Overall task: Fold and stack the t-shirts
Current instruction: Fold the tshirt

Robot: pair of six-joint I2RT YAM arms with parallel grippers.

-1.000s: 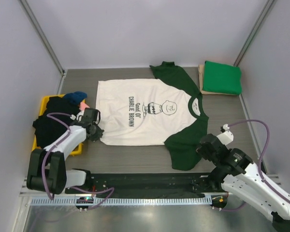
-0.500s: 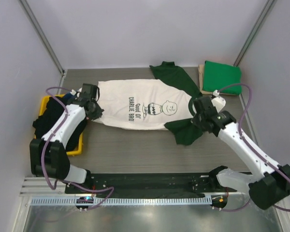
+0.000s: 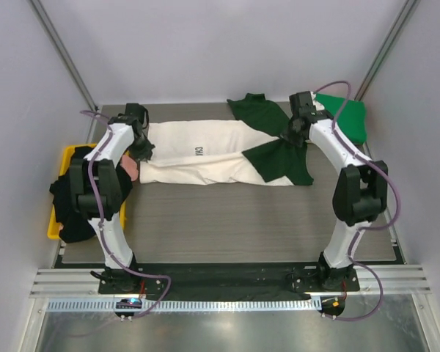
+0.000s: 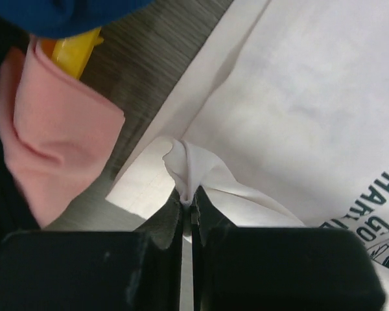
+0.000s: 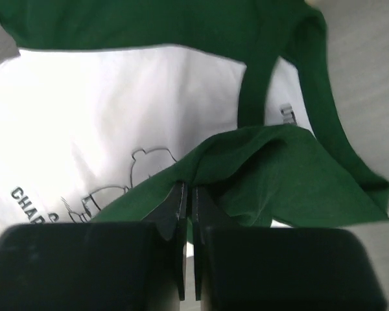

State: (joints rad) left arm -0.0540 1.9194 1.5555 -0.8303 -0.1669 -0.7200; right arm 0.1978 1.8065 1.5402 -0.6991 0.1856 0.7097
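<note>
The cream t-shirt (image 3: 205, 158) with dark green sleeves lies folded lengthwise across the far half of the table. Its near half is carried over the far half, hiding most of the print. My left gripper (image 3: 141, 147) is shut on a pinch of the cream hem (image 4: 188, 184), held just above the shirt's left end. My right gripper (image 3: 296, 134) is shut on the dark green sleeve (image 5: 259, 175) over the collar end. A folded bright green t-shirt (image 3: 352, 121) lies at the far right corner, partly behind the right arm.
A yellow tray (image 3: 53, 224) at the left edge holds a heap of black cloth (image 3: 73, 198). Pink cloth (image 3: 132, 170) spills from it toward the shirt, and blue cloth (image 4: 65, 13) lies beside it. Walls close in the far, left and right sides.
Both grippers have swept from the near side to the far side, each carrying its pinch of the cream t-shirt. The shirt's near edge now lies folded over its far half.
</note>
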